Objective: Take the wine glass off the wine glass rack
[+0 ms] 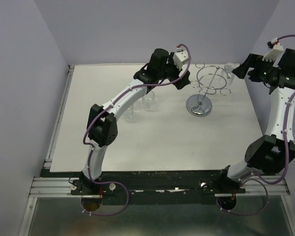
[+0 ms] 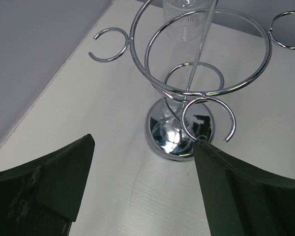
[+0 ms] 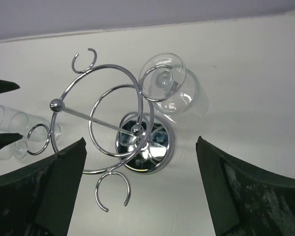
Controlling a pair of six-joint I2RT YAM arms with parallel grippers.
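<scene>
Found the wine glass rack [image 1: 209, 84] standing on the white table [image 1: 137, 142], right of centre and toward the far edge, with its mirrored disc base flat on the surface. Saw the wine glass [image 3: 169, 86] hanging upside down from one hook loop on the far right side of the rack, foot caught in the loop and bowl below it.

Saw the left gripper [image 2: 142, 191] hovering just left of the rack at about the height of the ring top, fingers [image 2: 44, 191] spread as wide as they go and gripping nothing. Looked down from its wrist camera through the looped rings to the shiny base, with one open hook loop just above the tip of the right-hand finger; could not tell whether the two touched.

Saw the right gripper [image 3: 140, 196] on the far right, close beside the hung glass, likewise fully spread with nothing between the jaws. Judged it apart from both glass and rack in its own wrist view.

Noted a clear tumbler [image 1: 148, 101] upright on the table left of the rack, and a second tumbler [image 1: 130, 114] just nearer and further left, partly under the left arm [image 1: 123, 98].
</scene>
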